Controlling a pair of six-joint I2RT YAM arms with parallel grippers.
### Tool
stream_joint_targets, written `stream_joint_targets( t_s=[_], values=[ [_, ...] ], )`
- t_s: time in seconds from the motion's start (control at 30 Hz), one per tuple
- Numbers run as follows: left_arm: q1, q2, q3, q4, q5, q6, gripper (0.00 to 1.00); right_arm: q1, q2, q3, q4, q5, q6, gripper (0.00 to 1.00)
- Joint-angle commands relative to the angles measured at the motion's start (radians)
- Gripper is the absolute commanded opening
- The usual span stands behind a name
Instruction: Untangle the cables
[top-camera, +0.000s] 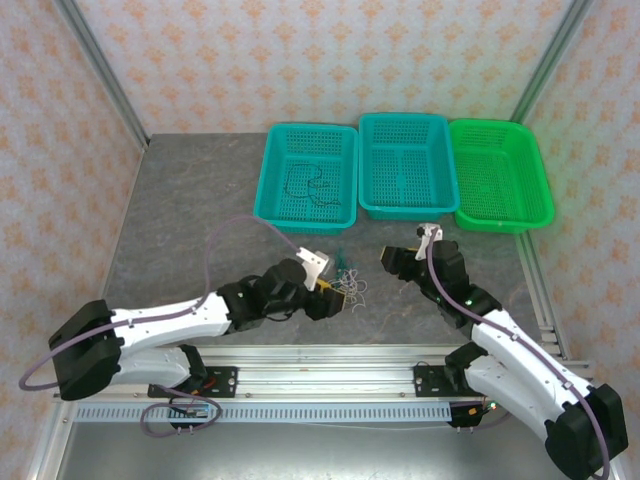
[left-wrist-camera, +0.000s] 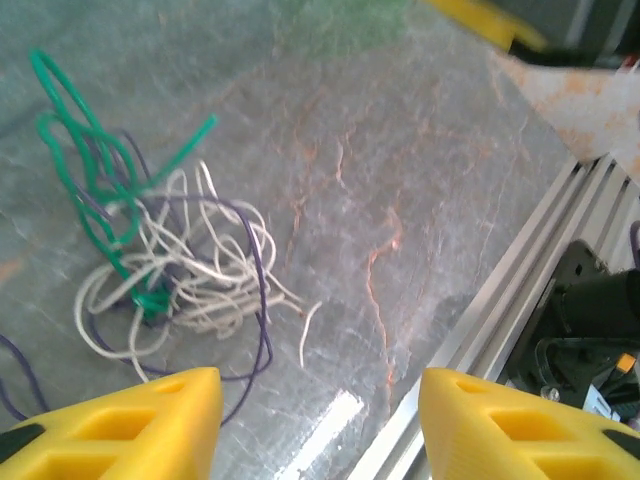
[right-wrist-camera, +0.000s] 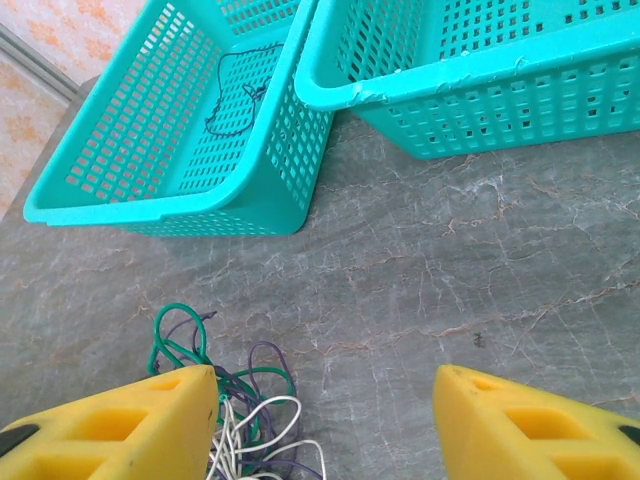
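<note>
I saw the cables (top-camera: 350, 280) lying in a knotted clump of green, whitish and purple wire on the grey table (top-camera: 200, 220), between the two grippers and near the left teal basket (top-camera: 305, 216). The left gripper (top-camera: 338, 292) sat right beside the clump, jaws spread, holding nothing. The right gripper (top-camera: 392, 260) was likewise parted and empty. One dark cable (top-camera: 305, 185) lay inside that basket

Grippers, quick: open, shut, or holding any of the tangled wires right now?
Left gripper: open, holding nothing; the knotted clump of thin green, white and purple wires lies loose nearby.
Right gripper: open, holding nothing.
</note>
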Motion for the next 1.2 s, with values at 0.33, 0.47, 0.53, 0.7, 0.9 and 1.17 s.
stream_joint_targets(
  t_s=[0.33, 0.47, 0.53, 0.7, 0.9, 1.17],
  values=[
    [-0.093, 0.357, 0.338, -0.260, -0.375, -0.245, 0.37, 0.003, -0.015, -0.006, -0.002, 0.024, 0.076, 0.59],
    [-0.093, 0.383, 0.366, -0.327, -0.449, -0.243, 0.33, 0.005, -0.028, -0.013, -0.005, 0.030, 0.084, 0.60],
    [-0.093, 0.386, 0.367, -0.324, -0.440, -0.237, 0.32, 0.004, -0.031, -0.019, 0.001, 0.034, 0.085, 0.60],
    [-0.092, 0.425, 0.372, -0.298, -0.406, -0.228, 0.24, 0.004, -0.029, -0.031, 0.019, 0.045, 0.095, 0.60],
    [-0.090, 0.444, 0.379, -0.291, -0.408, -0.232, 0.06, 0.003, -0.029, -0.030, 0.010, 0.024, 0.080, 0.60],
    [-0.037, 0.318, 0.260, -0.131, -0.219, -0.158, 0.00, 0.083, 0.001, -0.058, 0.109, -0.215, -0.045, 0.68]
  ],
)
